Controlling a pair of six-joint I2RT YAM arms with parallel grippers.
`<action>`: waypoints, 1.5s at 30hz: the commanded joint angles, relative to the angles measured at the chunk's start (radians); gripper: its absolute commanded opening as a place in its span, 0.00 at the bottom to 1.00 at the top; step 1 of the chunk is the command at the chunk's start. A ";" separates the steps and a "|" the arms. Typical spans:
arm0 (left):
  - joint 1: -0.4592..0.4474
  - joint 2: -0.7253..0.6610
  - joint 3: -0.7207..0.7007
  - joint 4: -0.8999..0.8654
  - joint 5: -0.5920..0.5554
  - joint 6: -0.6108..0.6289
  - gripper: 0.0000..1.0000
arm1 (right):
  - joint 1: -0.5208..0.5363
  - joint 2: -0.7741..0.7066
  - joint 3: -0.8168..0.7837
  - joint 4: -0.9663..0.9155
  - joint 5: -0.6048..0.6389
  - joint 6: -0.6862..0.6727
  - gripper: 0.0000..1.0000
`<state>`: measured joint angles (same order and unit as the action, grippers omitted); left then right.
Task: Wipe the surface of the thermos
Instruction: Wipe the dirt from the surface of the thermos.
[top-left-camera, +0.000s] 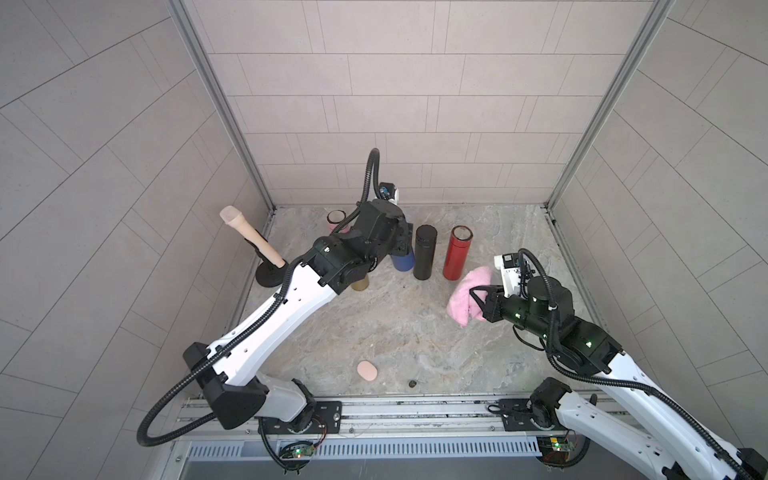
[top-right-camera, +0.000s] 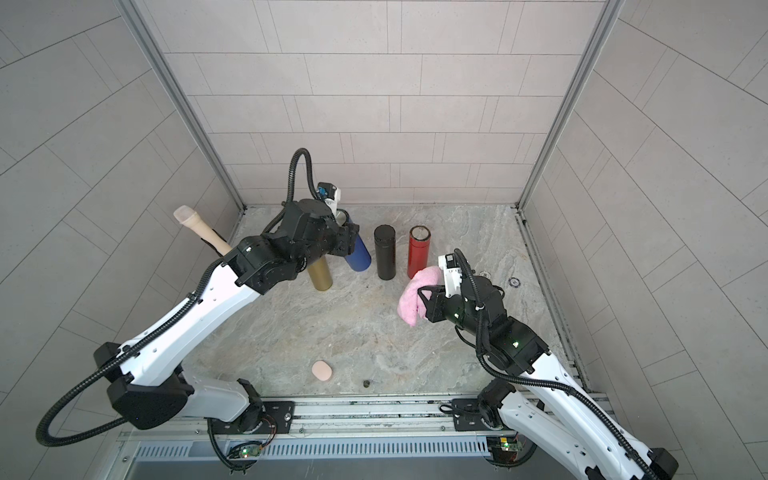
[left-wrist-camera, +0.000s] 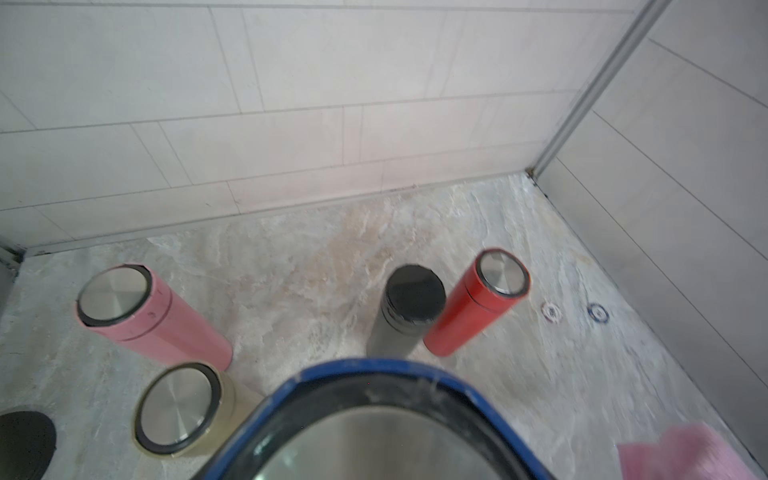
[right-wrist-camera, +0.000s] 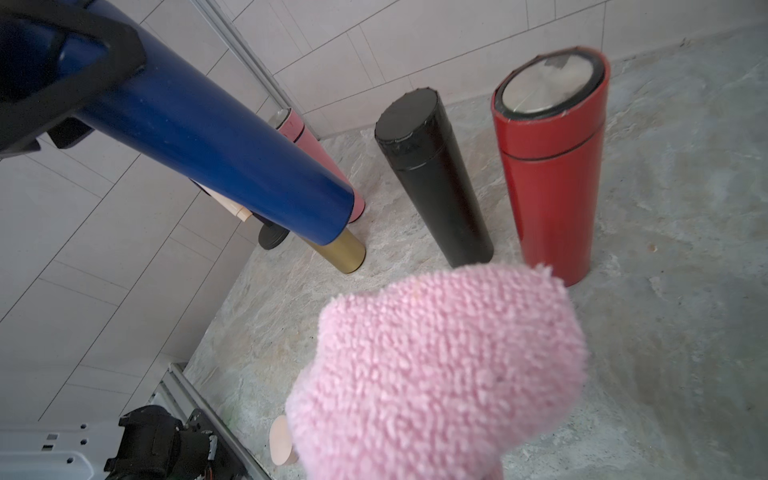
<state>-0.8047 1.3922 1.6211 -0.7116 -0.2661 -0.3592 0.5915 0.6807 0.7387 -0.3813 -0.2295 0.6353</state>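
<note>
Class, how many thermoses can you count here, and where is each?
5: the pink thermos farthest back, gold thermos before it, blue thermos tilted in the left fingers, black thermos and red thermos upright side by side. None appears hidden.

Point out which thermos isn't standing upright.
The blue thermos: it leans steeply, held in the left gripper. The pink thermos, gold thermos, black thermos and red thermos all stand upright on the table.

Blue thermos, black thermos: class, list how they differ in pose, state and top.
The blue thermos is tilted; the black thermos is upright. The left gripper holds the blue thermos; the black thermos stands free. The blue thermos has a steel top, the black thermos a black one. Both are slim cylinders.
</note>
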 joint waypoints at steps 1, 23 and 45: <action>-0.053 -0.048 -0.084 -0.048 0.052 -0.053 0.00 | 0.007 -0.029 -0.059 -0.011 -0.022 0.024 0.00; -0.270 0.063 -0.455 0.462 0.040 -0.133 0.00 | 0.013 0.374 -0.212 0.514 -0.027 0.128 0.00; -0.278 0.084 -0.465 0.450 -0.170 -0.350 0.00 | 0.176 0.309 -0.267 0.471 0.064 0.188 0.00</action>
<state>-1.0786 1.4704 1.1053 -0.3042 -0.3771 -0.6125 0.7349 1.0485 0.4278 0.0376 -0.2111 0.8173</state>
